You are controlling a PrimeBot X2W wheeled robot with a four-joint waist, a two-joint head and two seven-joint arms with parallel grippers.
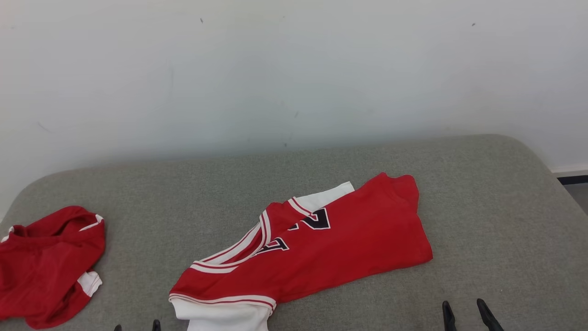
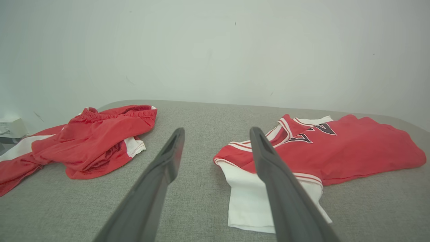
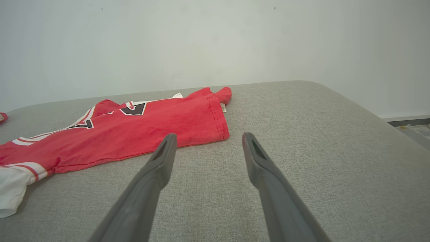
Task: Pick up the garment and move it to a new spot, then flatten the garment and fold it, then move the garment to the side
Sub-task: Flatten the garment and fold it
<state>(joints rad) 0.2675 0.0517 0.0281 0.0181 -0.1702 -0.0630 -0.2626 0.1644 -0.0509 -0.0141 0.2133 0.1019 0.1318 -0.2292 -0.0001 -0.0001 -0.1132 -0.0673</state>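
A red jersey with white trim and dark numbers, the garment [image 1: 321,248] [image 2: 336,151] [image 3: 151,127], lies partly folded on the grey padded surface, its white sleeve toward me. My left gripper [image 1: 137,325] [image 2: 216,132] stands open near the front edge, left of the sleeve, with nothing between its fingers. My right gripper [image 1: 464,307] [image 3: 206,137] is open too, over bare fabric just right of the garment's hem, touching nothing.
A second red piece with white trim [image 1: 46,262] [image 2: 97,137] lies crumpled at the far left of the grey surface [image 1: 482,207]. A pale wall rises behind. The surface's rounded right edge drops to the floor [image 3: 413,129].
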